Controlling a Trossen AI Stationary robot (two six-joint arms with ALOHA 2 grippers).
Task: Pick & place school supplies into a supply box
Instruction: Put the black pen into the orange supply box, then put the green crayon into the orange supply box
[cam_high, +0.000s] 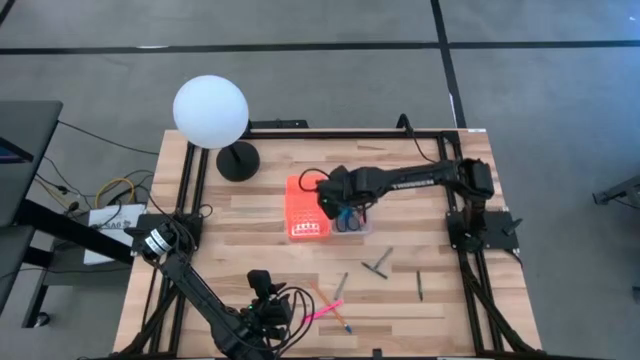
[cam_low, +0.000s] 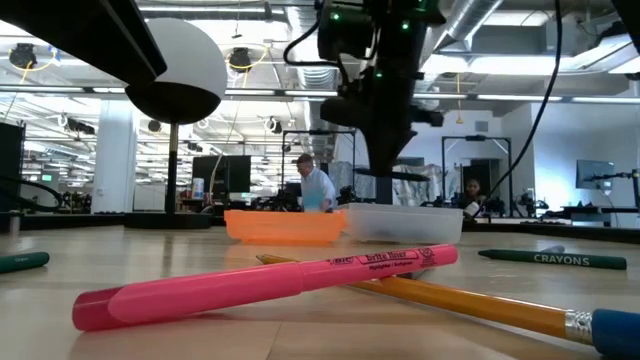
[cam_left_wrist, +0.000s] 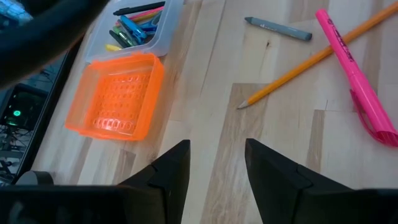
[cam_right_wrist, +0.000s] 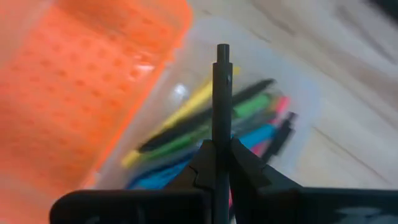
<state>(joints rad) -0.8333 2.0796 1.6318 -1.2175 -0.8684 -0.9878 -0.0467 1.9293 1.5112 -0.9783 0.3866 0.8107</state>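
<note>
The clear plastic supply box (cam_high: 352, 224) beside a translucent orange bin (cam_high: 307, 209) sits mid-table on pale wood planks (cam_high: 420, 230). Above the box, the right gripper (cam_right_wrist: 222, 158) pinches a dark pen (cam_right_wrist: 222, 106). Nearer the table's front edge, the left gripper (cam_left_wrist: 216, 163) hangs open and empty beside a pink highlighter (cam_left_wrist: 356, 81). A white globe lamp (cam_high: 210, 112) stands behind the box.

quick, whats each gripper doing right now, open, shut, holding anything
Left gripper: open, holding nothing, near the pink highlighter.
Right gripper: shut on a dark pen, above the clear tray.
</note>
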